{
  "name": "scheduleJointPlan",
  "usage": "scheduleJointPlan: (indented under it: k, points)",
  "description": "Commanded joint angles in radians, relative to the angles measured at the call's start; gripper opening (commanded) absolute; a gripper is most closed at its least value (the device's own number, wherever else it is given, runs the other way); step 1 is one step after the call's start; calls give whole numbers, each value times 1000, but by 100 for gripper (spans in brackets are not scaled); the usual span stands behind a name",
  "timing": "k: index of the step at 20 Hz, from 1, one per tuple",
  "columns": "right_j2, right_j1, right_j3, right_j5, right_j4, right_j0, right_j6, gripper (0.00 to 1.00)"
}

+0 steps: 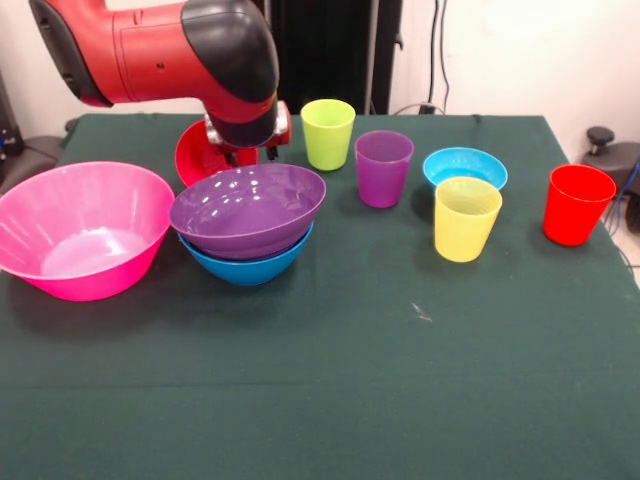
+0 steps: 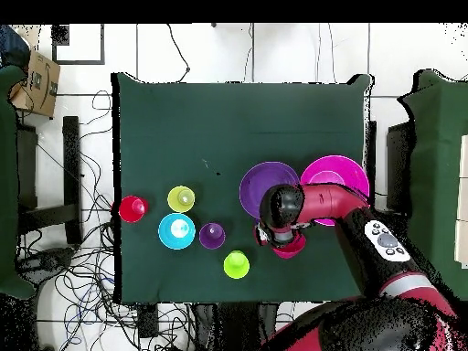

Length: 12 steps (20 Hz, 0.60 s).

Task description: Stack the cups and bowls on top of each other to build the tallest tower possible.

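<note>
My gripper (image 1: 249, 152) hangs just behind the tower (image 1: 248, 225), which is the large purple bowl (image 1: 250, 205) nested in the medium blue bowl (image 1: 245, 262). The gripper is open at the rim of the small red bowl (image 1: 200, 155), which is tipped with its opening toward the front camera; the bowl also shows in the overhead view (image 2: 291, 248). The very large pink bowl (image 1: 85, 230) stands beside the tower. The lime green cup (image 1: 327, 133), purple cup (image 1: 383, 168), yellow cup (image 1: 466, 218) and red cup (image 1: 577, 204) stand upright and apart. The light blue bowl (image 1: 464, 165) sits behind the yellow cup. The orange bowl is out of view.
The dark green table (image 1: 330, 380) ends close behind the green cup. In the overhead view my arm (image 2: 311, 203) lies over the gap between the purple bowl (image 2: 268, 187) and the pink bowl (image 2: 343, 178). Cables lie on the floor around the table.
</note>
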<state>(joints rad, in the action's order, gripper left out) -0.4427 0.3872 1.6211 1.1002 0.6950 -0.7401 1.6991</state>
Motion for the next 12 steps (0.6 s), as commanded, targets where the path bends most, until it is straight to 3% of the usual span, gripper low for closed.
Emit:
scheduleJointPlan:
  k: [1, 12]
  points:
    - [26, -2, 18, -7, 85, 19, -150, 100]
    - [53, -15, 21, -18, 113, 22, -157, 100]
